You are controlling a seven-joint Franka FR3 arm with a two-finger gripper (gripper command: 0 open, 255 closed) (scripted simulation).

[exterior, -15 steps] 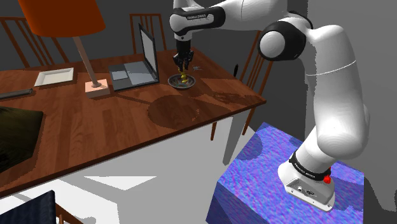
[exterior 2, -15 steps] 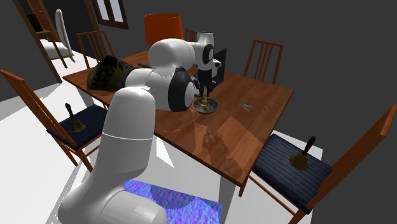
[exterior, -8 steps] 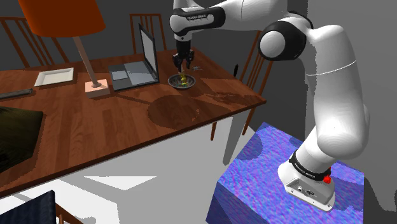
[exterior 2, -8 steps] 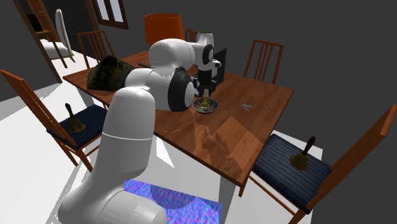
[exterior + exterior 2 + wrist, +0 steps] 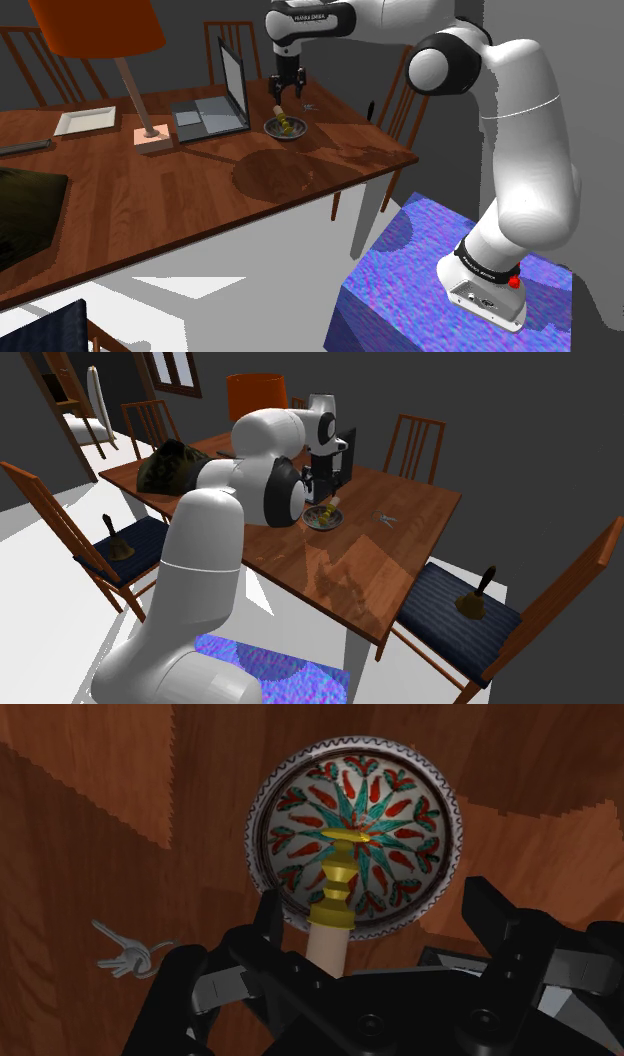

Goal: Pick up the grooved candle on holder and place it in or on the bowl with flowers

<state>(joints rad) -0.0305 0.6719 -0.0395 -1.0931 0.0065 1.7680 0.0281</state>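
Note:
The candle on its gold grooved holder (image 5: pixel 340 884) rests in the flower-patterned bowl (image 5: pixel 448 796), its base at the bowl's centre and its cream stem leaning out to one side. In the shoulder view the candle (image 5: pixel 284 119) lies tilted across the bowl (image 5: pixel 270 129) on the brown table. My black gripper (image 5: pixel 281 90) hangs just above it, open, both fingers clear of the candle. From the second exterior view the gripper (image 5: pixel 320 490) stands over the bowl (image 5: pixel 312 522) and the candle (image 5: pixel 326 509). In the wrist view the gripper (image 5: pixel 380 919) straddles the stem without touching it.
A small bunch of keys (image 5: pixel 125 959) lies on the table beside the bowl. An open laptop (image 5: pixel 220 100) and an orange lamp (image 5: pixel 130 70) stand to the shoulder view's left of the bowl. Wooden chairs (image 5: pixel 470 602) ring the table.
The fingers have opened and let go of the candle, and the hand has risen. The candle, upright in the grip before, now leans in the bowl.

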